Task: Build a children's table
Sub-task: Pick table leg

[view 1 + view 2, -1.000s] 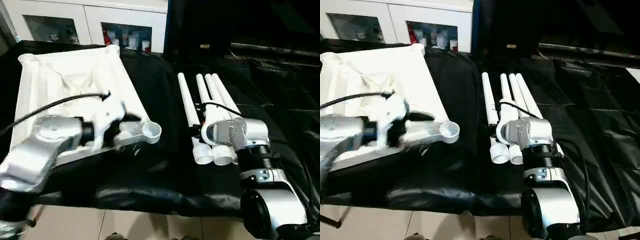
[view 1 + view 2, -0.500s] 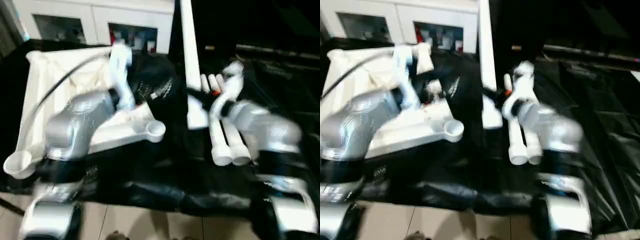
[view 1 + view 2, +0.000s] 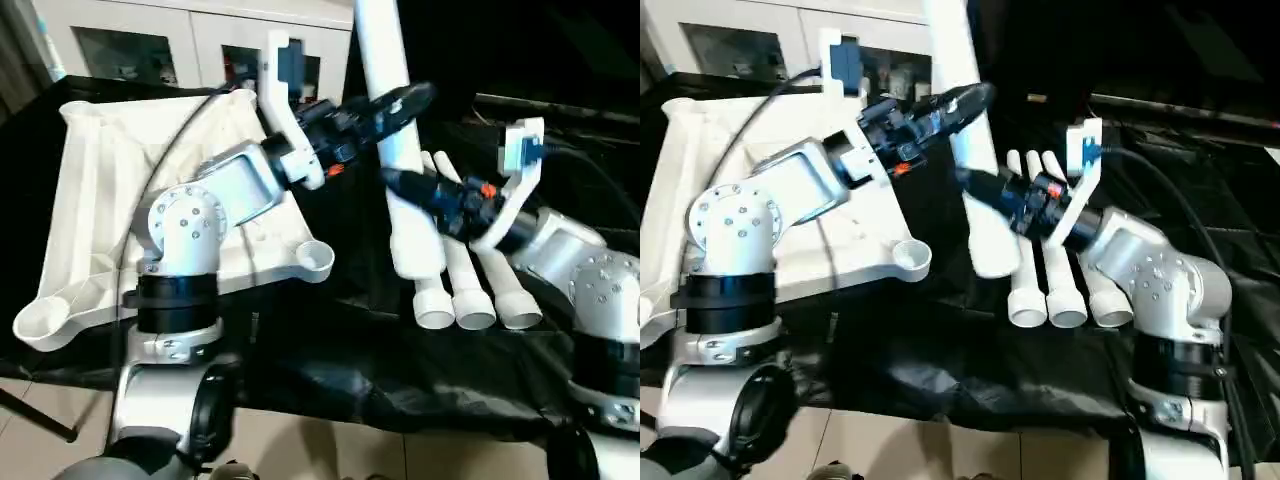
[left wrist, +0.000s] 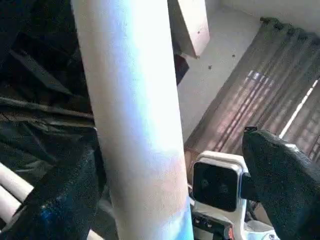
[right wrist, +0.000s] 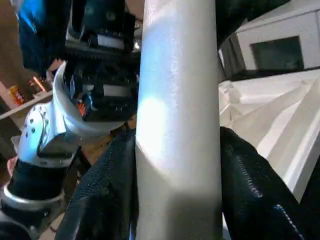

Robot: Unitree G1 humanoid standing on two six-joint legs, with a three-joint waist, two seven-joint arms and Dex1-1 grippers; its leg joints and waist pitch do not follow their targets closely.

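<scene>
Now, one leg is being held up by the right tool

Both arms are reaching in over the desk (image 3: pixel 330 350), which is lying under a black cover. The right tool (image 3: pixel 400 183) is clamping its black fingers (image 5: pixel 250 175) around one white leg (image 3: pixel 400 150), which is standing nearly upright above the desk, its flared end hanging low and its top running out of view. The left tool (image 3: pixel 385 110) is meeting the same leg higher up; its fingers (image 4: pixel 280 175) are sitting on either side of the tube, but they are still open. Three more legs (image 3: pixel 470 290) are lying side by side toward the desk's right half, open ends facing the near edge. The tabletop (image 3: pixel 110 200) is lying upside down on the left half, and a round corner socket (image 3: pixel 316 260) is pointing toward the middle. A white cabinet (image 3: pixel 150 40) is standing behind the far edge.
</scene>
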